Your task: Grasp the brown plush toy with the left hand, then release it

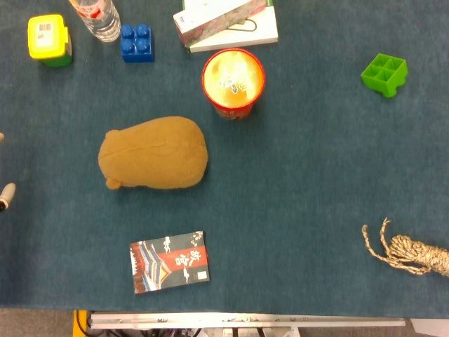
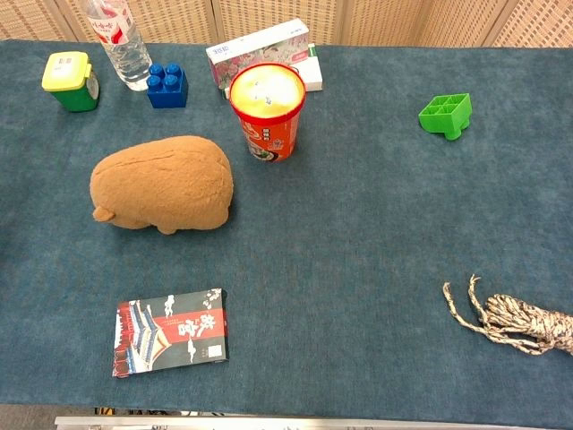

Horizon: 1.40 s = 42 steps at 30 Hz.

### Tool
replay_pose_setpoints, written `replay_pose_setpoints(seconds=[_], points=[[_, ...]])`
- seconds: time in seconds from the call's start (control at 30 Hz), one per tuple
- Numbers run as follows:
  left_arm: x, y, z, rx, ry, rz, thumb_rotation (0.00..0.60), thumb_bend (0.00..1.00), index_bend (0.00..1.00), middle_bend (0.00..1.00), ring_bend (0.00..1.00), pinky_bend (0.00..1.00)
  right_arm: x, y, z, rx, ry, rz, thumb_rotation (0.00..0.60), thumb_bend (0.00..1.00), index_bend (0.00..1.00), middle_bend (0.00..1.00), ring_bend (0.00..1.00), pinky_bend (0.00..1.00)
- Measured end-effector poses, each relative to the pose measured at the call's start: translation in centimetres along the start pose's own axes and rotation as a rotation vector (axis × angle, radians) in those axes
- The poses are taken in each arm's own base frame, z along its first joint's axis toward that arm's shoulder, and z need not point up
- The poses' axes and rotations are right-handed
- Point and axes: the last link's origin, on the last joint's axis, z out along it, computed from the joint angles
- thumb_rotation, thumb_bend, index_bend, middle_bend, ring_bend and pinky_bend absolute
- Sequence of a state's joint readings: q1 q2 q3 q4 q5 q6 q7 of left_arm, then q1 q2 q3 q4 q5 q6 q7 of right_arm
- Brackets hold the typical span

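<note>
The brown plush toy [image 1: 154,153] [image 2: 163,184] lies free on the blue table cloth, left of centre, with nothing touching it. At the left edge of the head view only two fingertips [image 1: 6,194] of my left hand [image 1: 3,168] poke into the frame. They are set well apart, clear of the toy and to its left, and hold nothing. The rest of that hand is cut off, and the chest view does not show it. My right hand appears in neither view.
A red noodle cup [image 1: 233,82] stands just right of and behind the toy. A dark card box [image 1: 170,261] lies in front of it. Along the back are a yellow-green container [image 1: 49,40], a water bottle [image 1: 98,17], a blue brick [image 1: 137,43] and a tissue box [image 1: 221,17]. A green toy block and a rope [image 1: 410,251] are on the right.
</note>
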<state>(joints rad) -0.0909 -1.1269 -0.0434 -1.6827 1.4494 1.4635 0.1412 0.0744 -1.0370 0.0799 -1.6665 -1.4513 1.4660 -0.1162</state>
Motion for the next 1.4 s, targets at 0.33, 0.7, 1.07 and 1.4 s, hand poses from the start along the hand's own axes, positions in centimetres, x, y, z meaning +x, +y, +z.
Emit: replay_pose_setpoints(seconds=[0.33,0.7,1.07,1.4], points=[[0.0,0.3,0.3,-0.033,-0.006,-0.016,0.600,0.23,0.23,0.22,0.19,0.05,0.5,-0.2,0.1,0.013,0.017,0.019,0.600,0.19,0.25,0.26,0.15,0.12],[0.6,2.1,2.3,-0.192,-0.042,-0.109,0.600,0.23,0.23,0.22,0.19,0.05,2.7,-0.7,1.3,0.043,0.086,0.008,0.600,0.19,0.25,0.26,0.15,0.12],[0.6,6.8,5.7,-0.455,-0.139,-0.225,0.218,0.18,0.23,0.22,0.19,0.05,3.1,-0.5,1.5,0.036,0.079,0.005,0.600,0.19,0.25,0.26,0.15,0.12],[-1.0,11.6,7.7,-0.630,-0.230,-0.221,0.037,0.12,0.22,0.17,0.13,0.01,2.8,0.5,1.0,0.005,0.075,0.015,0.600,0.19,0.25,0.26,0.15,0.12]])
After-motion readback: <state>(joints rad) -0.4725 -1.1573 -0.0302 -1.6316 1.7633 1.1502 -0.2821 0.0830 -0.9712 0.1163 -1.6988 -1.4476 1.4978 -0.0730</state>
